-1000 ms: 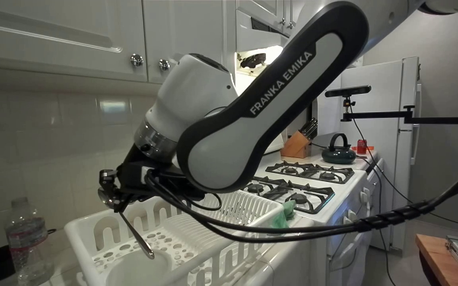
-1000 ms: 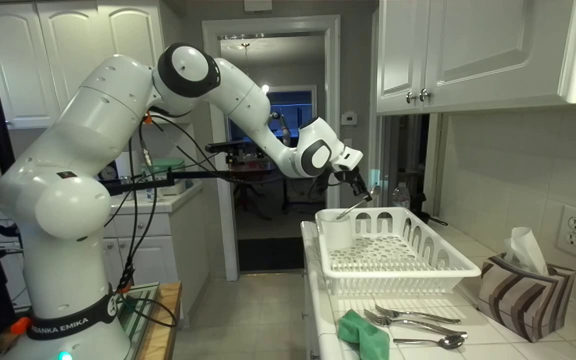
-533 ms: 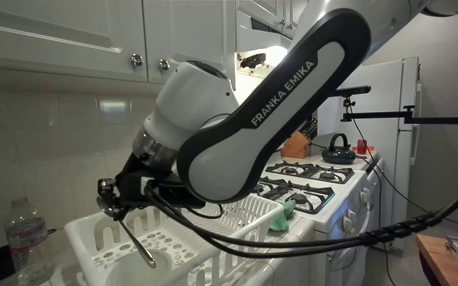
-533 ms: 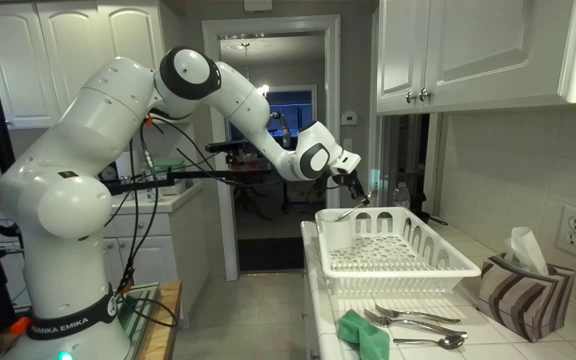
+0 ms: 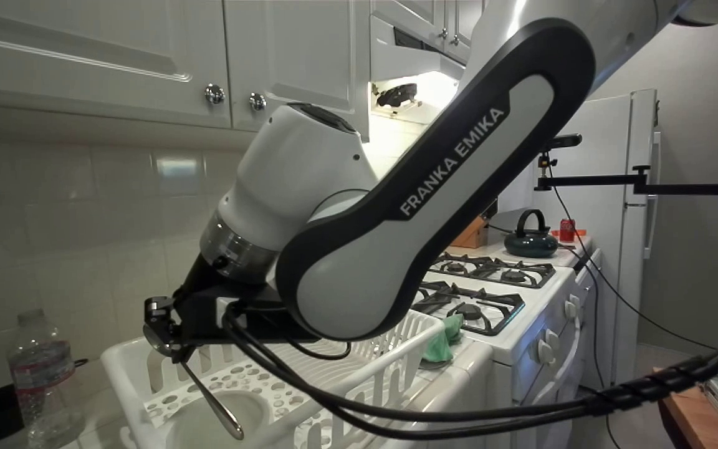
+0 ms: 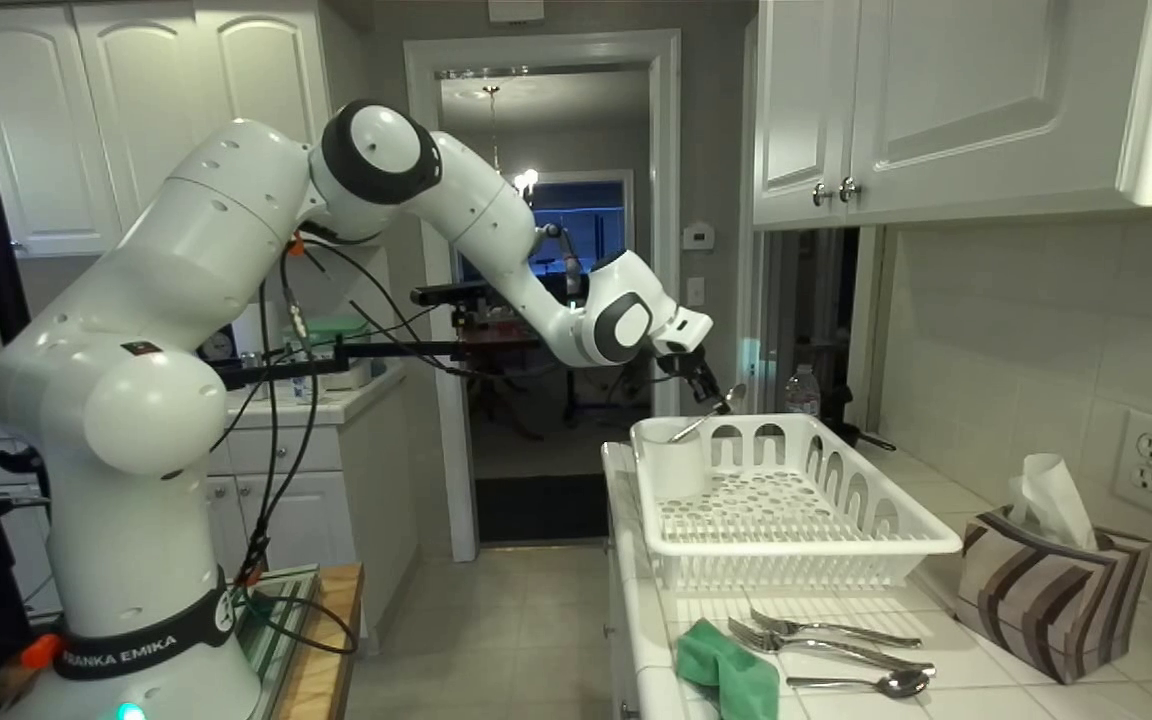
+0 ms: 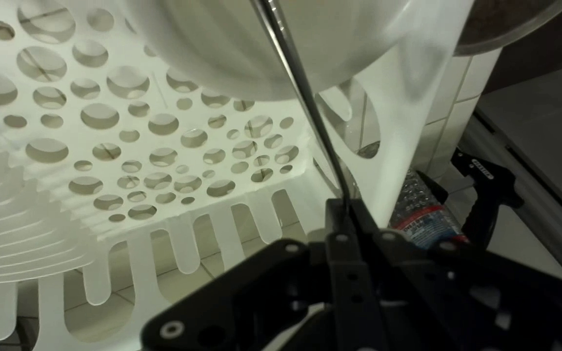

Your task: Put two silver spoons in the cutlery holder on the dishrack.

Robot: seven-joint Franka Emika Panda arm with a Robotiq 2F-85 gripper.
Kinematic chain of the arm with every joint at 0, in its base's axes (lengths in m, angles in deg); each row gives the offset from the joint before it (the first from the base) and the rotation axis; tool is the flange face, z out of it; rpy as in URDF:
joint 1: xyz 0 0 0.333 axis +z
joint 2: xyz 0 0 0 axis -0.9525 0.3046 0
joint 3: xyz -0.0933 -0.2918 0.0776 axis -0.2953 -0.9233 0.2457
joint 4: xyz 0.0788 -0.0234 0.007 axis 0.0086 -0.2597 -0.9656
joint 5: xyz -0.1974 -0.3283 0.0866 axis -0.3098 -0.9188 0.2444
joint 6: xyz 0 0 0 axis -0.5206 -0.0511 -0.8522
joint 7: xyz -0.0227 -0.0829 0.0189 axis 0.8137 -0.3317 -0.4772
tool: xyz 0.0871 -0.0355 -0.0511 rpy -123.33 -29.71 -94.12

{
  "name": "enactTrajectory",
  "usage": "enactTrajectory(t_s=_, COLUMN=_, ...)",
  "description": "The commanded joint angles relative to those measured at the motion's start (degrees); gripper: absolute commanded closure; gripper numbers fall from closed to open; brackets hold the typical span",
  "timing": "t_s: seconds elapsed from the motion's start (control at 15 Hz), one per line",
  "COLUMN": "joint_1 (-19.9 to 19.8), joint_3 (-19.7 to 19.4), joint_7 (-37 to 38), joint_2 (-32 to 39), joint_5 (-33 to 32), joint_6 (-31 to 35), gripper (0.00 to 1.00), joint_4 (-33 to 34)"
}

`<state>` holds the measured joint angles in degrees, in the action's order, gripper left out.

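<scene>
Tiled counter [image 6: 981, 692], dishrack [image 6: 806, 547] | claw [image 7: 346, 205] pinching silver spoon [image 7: 304, 87] near its bowl | handle slanting down beneath the grip

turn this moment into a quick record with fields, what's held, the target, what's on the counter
held: claw shut on a silver spoon
target: cutlery holder, round and white, near a corner of the dishrack
pose: spoon tilted, bowl end higher, handle end angled down over the holder
entry: cannot tell whether the handle end is inside yet
left to place: other spoon, lying on the tiled counter
also on counter: two forks, green cloth, striped tissue box
</scene>
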<state>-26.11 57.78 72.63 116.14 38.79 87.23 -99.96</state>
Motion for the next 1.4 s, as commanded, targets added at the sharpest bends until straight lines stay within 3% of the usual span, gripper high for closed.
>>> enactTrajectory(t_s=0.0, joint_1=1.3, joint_3=-1.3, joint_7=1.3, joint_2=1.1, joint_5=-1.4, joint_6=0.8, gripper=0.99, joint_4=0.6)
enactTrajectory(t_s=1.33, joint_1=4.1, joint_3=-3.5, joint_7=0.6, joint_2=1.8, joint_5=-1.6, joint_6=0.7, gripper=0.99, joint_4=-0.3)
